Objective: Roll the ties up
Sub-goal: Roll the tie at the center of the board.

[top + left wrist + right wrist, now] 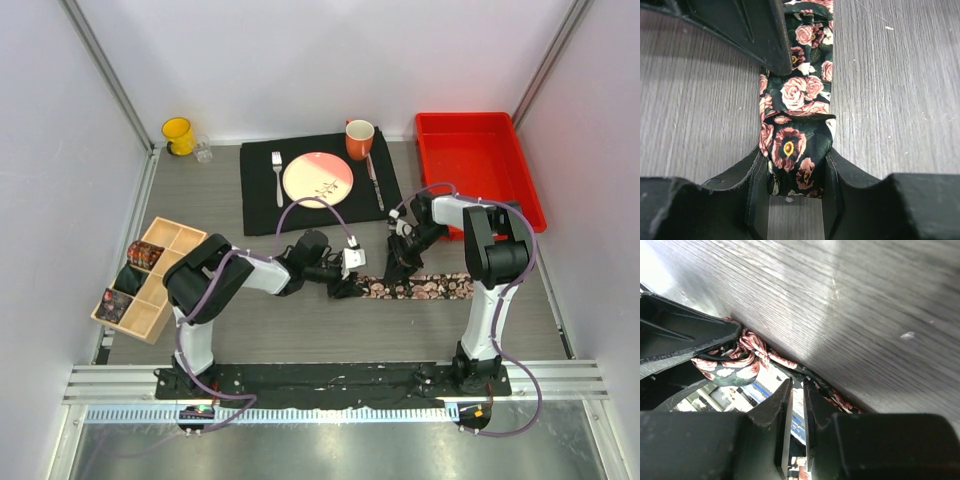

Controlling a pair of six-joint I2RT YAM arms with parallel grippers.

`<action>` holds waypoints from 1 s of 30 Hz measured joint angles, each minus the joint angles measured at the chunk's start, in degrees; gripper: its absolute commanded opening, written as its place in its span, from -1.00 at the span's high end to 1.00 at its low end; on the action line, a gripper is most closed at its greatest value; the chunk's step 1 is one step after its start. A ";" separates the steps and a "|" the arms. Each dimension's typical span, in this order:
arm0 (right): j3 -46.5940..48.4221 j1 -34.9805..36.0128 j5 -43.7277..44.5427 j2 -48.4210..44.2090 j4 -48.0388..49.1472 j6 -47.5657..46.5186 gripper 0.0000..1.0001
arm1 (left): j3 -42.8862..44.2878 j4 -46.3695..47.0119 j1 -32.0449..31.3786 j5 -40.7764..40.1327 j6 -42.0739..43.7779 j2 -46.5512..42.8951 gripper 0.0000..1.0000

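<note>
Left gripper [796, 172]: we list it pinching the folded end of the floral tie [799, 95], one finger on each edge, apparently so the first turn holds tight. Right gripper [796, 386]: fingers barely parted, nothing between them, tips just beside the fold, probably to steady it. The unrolled length lies flat on the table [300, 320] toward 3 o'clock. At 9 o'clock, a wooden divider box [186, 240] holds rolled coils [143, 254].
</note>
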 measured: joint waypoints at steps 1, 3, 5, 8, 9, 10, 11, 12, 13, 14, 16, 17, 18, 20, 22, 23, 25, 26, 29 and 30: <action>0.02 0.09 0.15 0.00 -0.04 0.31 0.59 | -0.07 -0.13 0.00 -0.33 -0.83 -0.22 0.49; 0.04 0.22 0.57 0.02 -0.09 0.92 0.59 | -0.15 -0.76 0.15 -1.38 -2.84 -0.83 0.43; 0.07 0.42 1.05 0.02 -0.13 1.29 0.59 | -0.39 -1.46 0.13 -2.43 -4.87 -1.79 0.41; 0.09 0.83 1.38 0.02 -0.20 1.77 0.59 | -0.55 -2.62 0.13 -4.15 -6.71 -3.45 0.44; 0.11 0.87 1.46 0.02 -0.22 1.90 0.59 | -0.55 -3.08 0.13 -4.59 -6.82 -3.85 0.45; 0.13 0.96 1.49 0.02 -0.20 2.03 0.59 | -0.55 -3.69 0.11 -5.09 -6.73 -4.07 0.45; 0.13 1.03 1.46 0.02 -0.20 2.08 0.59 | -0.52 -4.48 0.00 -5.73 -6.21 -4.11 0.46; 0.13 1.16 1.40 0.02 -0.15 2.10 0.58 | -0.50 -5.64 -0.20 -6.38 -5.31 -4.09 0.46; 0.13 1.29 1.27 0.02 -0.11 2.05 0.57 | -0.46 -6.58 -0.44 -6.99 -4.70 -4.04 0.45; 0.13 1.46 1.16 0.02 -0.07 2.01 0.56 | -0.28 -7.41 -0.79 -7.61 -3.50 -4.02 0.45; 0.15 1.51 0.79 -0.09 -0.04 1.60 0.46 | 0.83 -9.53 -1.36 -8.81 -1.42 -3.96 0.42; 0.15 1.51 0.31 -0.09 -0.04 1.29 0.39 | 1.40 -10.54 -1.66 -9.25 -0.52 -3.85 0.42; 0.24 1.49 -0.17 -0.11 -0.13 0.94 0.22 | 1.99 -11.45 -1.95 -9.75 0.31 -3.69 0.42; 0.39 1.49 -1.60 -0.37 -0.13 0.57 -0.01 | 3.10 -12.81 -2.45 -10.62 1.44 -3.32 0.40; 0.50 1.46 -4.04 -1.11 0.52 0.39 -0.22 | 3.98 -13.62 -2.82 -11.37 2.51 -2.93 0.37; 0.50 1.46 -5.40 -1.62 1.14 0.76 -0.23 | 4.24 -13.97 -2.97 -11.72 2.78 -2.86 0.36; 0.50 1.68 -8.72 -2.91 2.16 1.55 -0.22 | 4.50 -14.53 -3.19 -11.98 3.32 -2.86 0.35; 0.48 1.86 -10.01 -3.56 2.86 2.29 -0.22 | 4.55 -14.64 -3.26 -12.04 3.54 -2.86 0.34; 0.04 2.97 -12.37 -4.87 5.18 4.02 -0.18 | 4.63 -14.84 -3.41 -12.11 3.89 -2.86 0.33; -0.22 3.63 -12.79 -4.98 5.88 4.31 -0.17 | 4.70 -14.95 -3.41 -12.13 3.91 -2.86 0.32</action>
